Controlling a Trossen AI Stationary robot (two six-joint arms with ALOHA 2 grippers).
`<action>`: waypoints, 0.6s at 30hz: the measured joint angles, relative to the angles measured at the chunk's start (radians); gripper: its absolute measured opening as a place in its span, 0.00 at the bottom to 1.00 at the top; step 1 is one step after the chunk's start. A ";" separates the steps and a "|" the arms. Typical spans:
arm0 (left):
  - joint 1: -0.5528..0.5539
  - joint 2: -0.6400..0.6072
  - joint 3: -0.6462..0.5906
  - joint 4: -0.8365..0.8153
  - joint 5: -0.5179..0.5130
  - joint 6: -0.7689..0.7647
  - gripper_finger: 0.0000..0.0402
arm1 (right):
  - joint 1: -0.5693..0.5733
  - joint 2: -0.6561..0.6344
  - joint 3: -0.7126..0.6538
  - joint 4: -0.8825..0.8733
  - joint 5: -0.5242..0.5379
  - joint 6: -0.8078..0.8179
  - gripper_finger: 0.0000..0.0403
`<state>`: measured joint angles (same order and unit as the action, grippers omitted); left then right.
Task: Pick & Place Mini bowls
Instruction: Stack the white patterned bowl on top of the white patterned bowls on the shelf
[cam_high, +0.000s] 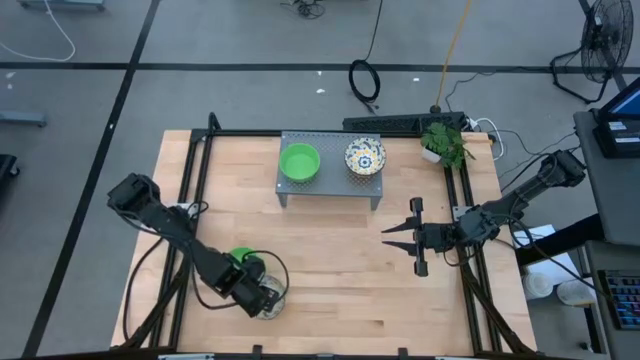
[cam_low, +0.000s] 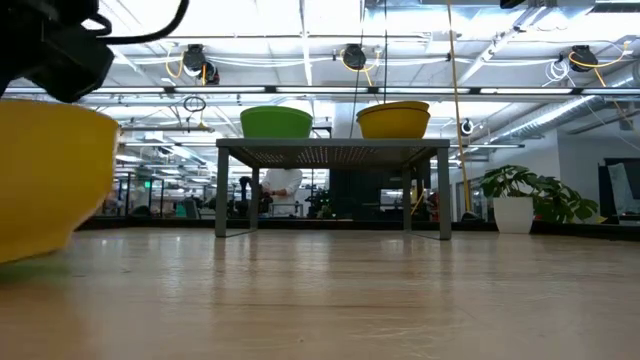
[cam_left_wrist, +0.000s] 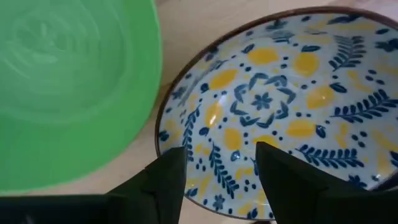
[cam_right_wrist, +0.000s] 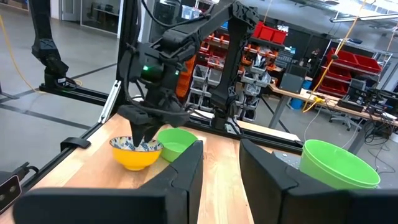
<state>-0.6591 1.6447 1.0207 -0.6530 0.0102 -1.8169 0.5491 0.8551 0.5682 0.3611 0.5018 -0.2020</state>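
A white mini bowl with a blue-and-yellow pattern inside and a yellow outside (cam_left_wrist: 280, 106) stands on the table near its near left corner, also in the right wrist view (cam_right_wrist: 134, 155). A green mini bowl (cam_left_wrist: 68, 87) stands close beside it (cam_high: 243, 262). My left gripper (cam_left_wrist: 221, 162) is open and points down, its fingers over this patterned bowl's inside near the rim. Another green bowl (cam_high: 299, 162) and another patterned bowl (cam_high: 365, 156) rest on the grey perforated stand (cam_high: 330, 188). My right gripper (cam_high: 400, 238) is nearly closed and empty at mid right. My left gripper comes at the patterned bowl from above, pointing down, one finger (cam_left_wrist: 171, 177) by the rim (cam_left_wrist: 163, 134) and the other finger (cam_left_wrist: 280, 174) over the inside. I cannot tell whether the fingers touch the bowl. The bowl stands upright on the table.
A small potted plant (cam_high: 445, 143) stands at the table's far right corner, and a black power strip (cam_high: 400, 122) lies behind the stand. Black frame rails run along the left (cam_high: 190, 170) and right (cam_high: 470, 200) sides. Bare wood lies between stand and near edge.
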 joint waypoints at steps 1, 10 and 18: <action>0.005 0.000 0.000 0.006 0.008 0.016 0.49 | 0.000 0.000 0.000 0.000 0.000 0.000 0.23; 0.045 -0.001 0.000 0.124 0.023 0.194 0.49 | 0.000 0.000 0.000 0.000 0.000 0.002 0.23; 0.066 -0.014 0.000 0.111 0.206 0.181 0.49 | 0.000 0.000 0.000 0.000 0.000 0.003 0.23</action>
<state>-0.5927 1.6307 1.0210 -0.5421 0.2160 -1.6355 0.5491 0.8551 0.5682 0.3610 0.5018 -0.1986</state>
